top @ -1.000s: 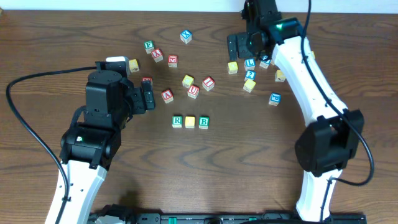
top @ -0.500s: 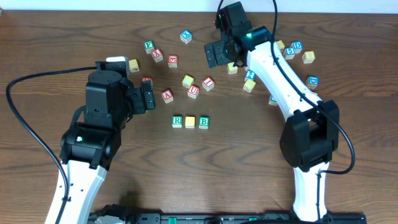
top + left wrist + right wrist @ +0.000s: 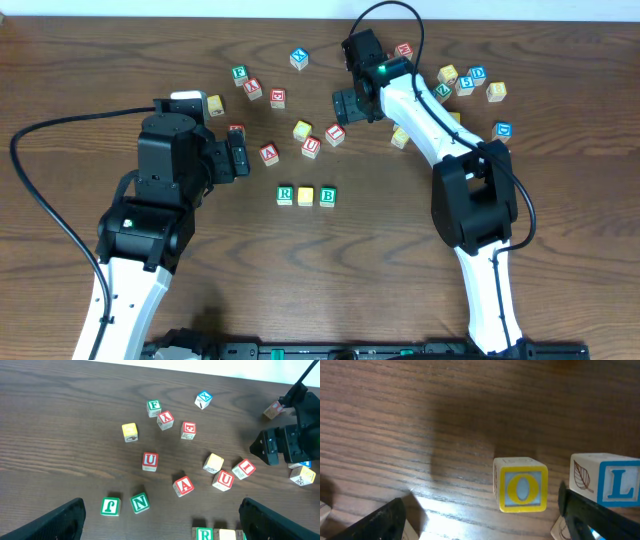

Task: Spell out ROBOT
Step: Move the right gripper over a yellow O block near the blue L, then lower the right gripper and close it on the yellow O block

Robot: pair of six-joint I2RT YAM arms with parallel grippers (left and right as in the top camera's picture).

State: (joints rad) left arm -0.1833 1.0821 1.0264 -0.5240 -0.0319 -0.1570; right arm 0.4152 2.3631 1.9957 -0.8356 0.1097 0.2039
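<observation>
A row of three cubes lies at mid-table: green-framed R (image 3: 285, 194), a yellow-faced cube (image 3: 306, 196) and green-framed B (image 3: 328, 196). The R (image 3: 204, 534) also shows at the bottom edge of the left wrist view. My right gripper (image 3: 347, 104) (image 3: 485, 527) is open low over the wood. A yellow-framed O cube (image 3: 521, 491) stands just ahead of its jaws, toward the right finger, untouched. My left gripper (image 3: 238, 158) (image 3: 160, 530) hangs open and empty left of the row. I cannot pick out the T cube.
Red-lettered cubes A (image 3: 269, 154), U (image 3: 311, 147) and I (image 3: 335, 134) lie just behind the row. A blue L cube (image 3: 610, 482) sits right of the O. Green J (image 3: 110, 506) and N (image 3: 139, 502) lie near my left fingers. More cubes are scattered at the back right (image 3: 477, 80).
My right arm has swung left from the back-right cluster to the middle back of the table. The left arm and the three-cube row have not moved.
</observation>
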